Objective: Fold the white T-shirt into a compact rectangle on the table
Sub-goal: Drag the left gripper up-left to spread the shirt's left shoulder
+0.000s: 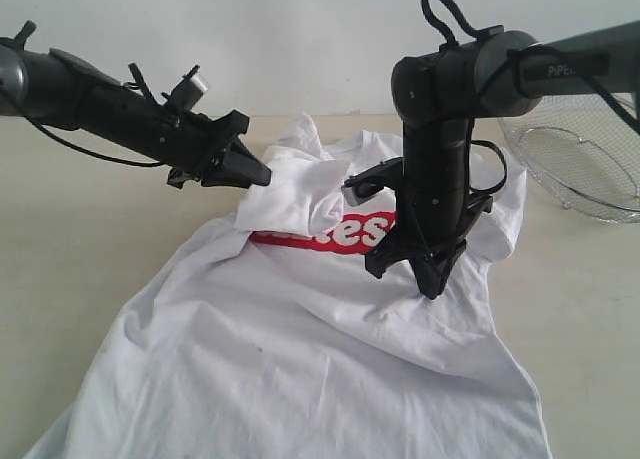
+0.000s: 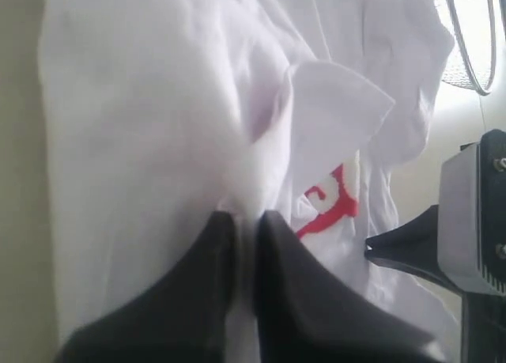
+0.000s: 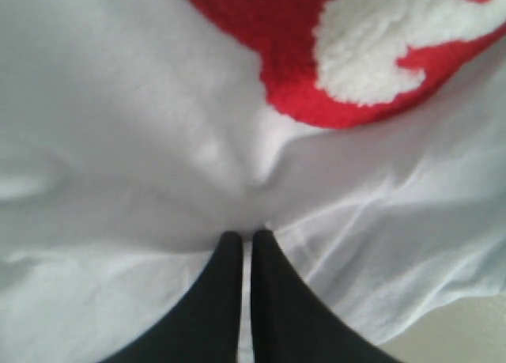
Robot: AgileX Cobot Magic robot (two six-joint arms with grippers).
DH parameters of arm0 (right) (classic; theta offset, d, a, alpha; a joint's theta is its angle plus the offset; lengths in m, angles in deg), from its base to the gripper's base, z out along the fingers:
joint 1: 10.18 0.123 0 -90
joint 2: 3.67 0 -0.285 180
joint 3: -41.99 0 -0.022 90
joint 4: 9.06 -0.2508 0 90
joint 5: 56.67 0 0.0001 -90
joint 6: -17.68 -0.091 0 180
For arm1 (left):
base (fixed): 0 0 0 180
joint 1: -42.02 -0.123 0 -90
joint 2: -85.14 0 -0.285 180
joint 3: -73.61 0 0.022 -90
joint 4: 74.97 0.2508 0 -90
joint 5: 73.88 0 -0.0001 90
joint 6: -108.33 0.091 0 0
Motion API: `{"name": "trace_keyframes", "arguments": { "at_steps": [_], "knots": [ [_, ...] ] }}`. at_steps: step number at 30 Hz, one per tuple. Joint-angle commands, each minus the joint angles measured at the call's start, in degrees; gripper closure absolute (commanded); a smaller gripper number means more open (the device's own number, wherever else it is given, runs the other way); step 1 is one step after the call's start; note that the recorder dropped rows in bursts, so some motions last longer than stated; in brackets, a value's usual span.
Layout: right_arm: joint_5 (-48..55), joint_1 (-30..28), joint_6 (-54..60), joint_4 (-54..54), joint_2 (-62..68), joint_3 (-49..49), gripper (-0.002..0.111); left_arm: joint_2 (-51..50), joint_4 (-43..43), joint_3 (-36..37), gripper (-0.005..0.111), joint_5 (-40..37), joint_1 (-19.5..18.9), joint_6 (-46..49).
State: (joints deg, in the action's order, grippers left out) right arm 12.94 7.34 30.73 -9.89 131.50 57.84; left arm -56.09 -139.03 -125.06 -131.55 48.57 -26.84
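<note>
The white T-shirt (image 1: pixel 300 359) lies spread on the table (image 1: pixel 80 229), hem toward the front. Its left shoulder part (image 1: pixel 295 194) is lifted and folded over the chest, covering the start of the red word (image 1: pixel 345 234). My left gripper (image 1: pixel 258 172) hangs above the table, shut on that folded cloth; white fabric is pinched between its fingers (image 2: pixel 217 244). My right gripper (image 1: pixel 432 287) points straight down on the shirt's right side, below the word. Its jaws are shut on a small pucker of cloth (image 3: pixel 253 173) beside the red lettering (image 3: pixel 316 54).
A round silver wire-mesh basket (image 1: pixel 580 164) stands on the table at the back right, close to the right arm; its rim (image 2: pixel 466 39) also shows in the left wrist view. Bare tabletop lies to the shirt's left and right.
</note>
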Motion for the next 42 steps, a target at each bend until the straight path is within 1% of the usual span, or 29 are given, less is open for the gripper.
{"name": "trace_keyframes", "arguments": {
  "at_steps": [1,4,10,13,16,19,22,24,29,34,42],
  "knots": [
    [0.19,-0.40,0.52,0.03,-0.93,0.06,0.109,1.39,-0.79,-0.45,0.102,-0.87,-0.58,3.55],
    [0.09,-0.40,0.52,0.03,-0.93,0.06,0.109,3.98,-0.79,-0.45,0.102,0.04,-1.80,4.39],
    [0.23,-0.40,0.52,0.03,-0.93,0.06,0.109,9.23,-0.79,-0.45,0.102,6.29,-7.36,1.08],
    [0.10,-0.40,0.52,0.03,-0.93,0.06,0.109,9.91,0.82,-0.45,0.102,8.58,-10.14,-2.81],
    [0.10,-0.40,0.52,0.03,-0.93,0.06,0.109,9.91,5.57,0.33,0.102,9.01,-11.53,-8.07],
    [0.12,-0.40,0.63,0.03,-0.93,0.06,0.109,9.91,9.66,2.92,0.102,10.40,-11.64,-10.12],
    [-0.03,-0.40,0.63,0.03,-0.93,0.06,0.109,9.91,9.57,6.19,0.102,15.86,-11.28,-9.58],
    [-0.41,-0.40,0.75,0.03,-0.93,0.06,0.109,9.91,9.12,7.27,0.102,18.02,-11.15,-8.90],
    [-0.88,-0.40,2.48,-2.19,-0.93,0.06,0.109,9.91,9.01,7.38,0.102,19.00,-11.15,-7.73],
    [-0.73,-0.40,1.83,-2.30,0.39,0.06,0.109,9.91,9.36,7.38,0.102,22.33,-11.15,-7.73],
    [-0.26,-0.40,1.44,-2.30,3.86,0.06,0.109,9.91,9.48,7.38,0.102,23.13,-11.15,-6.26]
  ]
}}
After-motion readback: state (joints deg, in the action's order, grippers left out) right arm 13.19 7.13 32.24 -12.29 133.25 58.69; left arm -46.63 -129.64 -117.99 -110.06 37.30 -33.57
